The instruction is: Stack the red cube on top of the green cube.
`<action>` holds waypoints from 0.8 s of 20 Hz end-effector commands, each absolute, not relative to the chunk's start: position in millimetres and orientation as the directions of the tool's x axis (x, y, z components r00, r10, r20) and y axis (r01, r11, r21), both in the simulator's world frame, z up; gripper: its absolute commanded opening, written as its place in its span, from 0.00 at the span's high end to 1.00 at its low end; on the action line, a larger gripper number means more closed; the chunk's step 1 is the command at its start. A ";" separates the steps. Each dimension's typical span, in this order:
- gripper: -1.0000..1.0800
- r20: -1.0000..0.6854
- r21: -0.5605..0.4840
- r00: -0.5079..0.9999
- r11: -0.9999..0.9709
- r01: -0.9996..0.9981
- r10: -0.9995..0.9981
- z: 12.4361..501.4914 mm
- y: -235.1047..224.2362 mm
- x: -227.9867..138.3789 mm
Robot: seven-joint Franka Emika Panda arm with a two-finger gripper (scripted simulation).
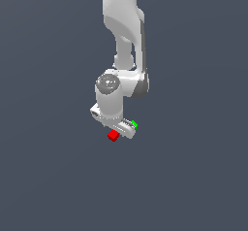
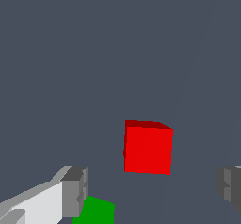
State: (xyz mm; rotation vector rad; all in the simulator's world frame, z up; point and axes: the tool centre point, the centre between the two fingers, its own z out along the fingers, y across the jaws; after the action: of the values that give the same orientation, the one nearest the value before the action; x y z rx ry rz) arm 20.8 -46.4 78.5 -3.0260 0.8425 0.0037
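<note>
The red cube (image 1: 113, 135) lies on the dark grey floor, just beside the gripper (image 1: 123, 130) on the exterior view's left. The green cube (image 1: 134, 124) peeks out from behind the hand on the exterior view's right. In the wrist view the gripper (image 2: 153, 190) is open, with its two grey fingertips (image 2: 75, 192) wide apart. The red cube (image 2: 148, 148) sits in line with the gap between them, touching neither. The green cube (image 2: 96, 211) lies close by one fingertip, on its inner side, and is partly cut off by the frame edge.
The arm (image 1: 123, 26) reaches down from the top of the exterior view. Plain dark grey floor (image 1: 193, 176) spreads on all sides.
</note>
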 end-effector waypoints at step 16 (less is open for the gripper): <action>0.04 0.000 0.000 0.821 -0.821 -0.571 -0.571 68.0 -53.6 22.5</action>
State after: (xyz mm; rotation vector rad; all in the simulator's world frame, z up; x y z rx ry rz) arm 22.7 -53.5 69.2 -2.9974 0.9406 -0.0009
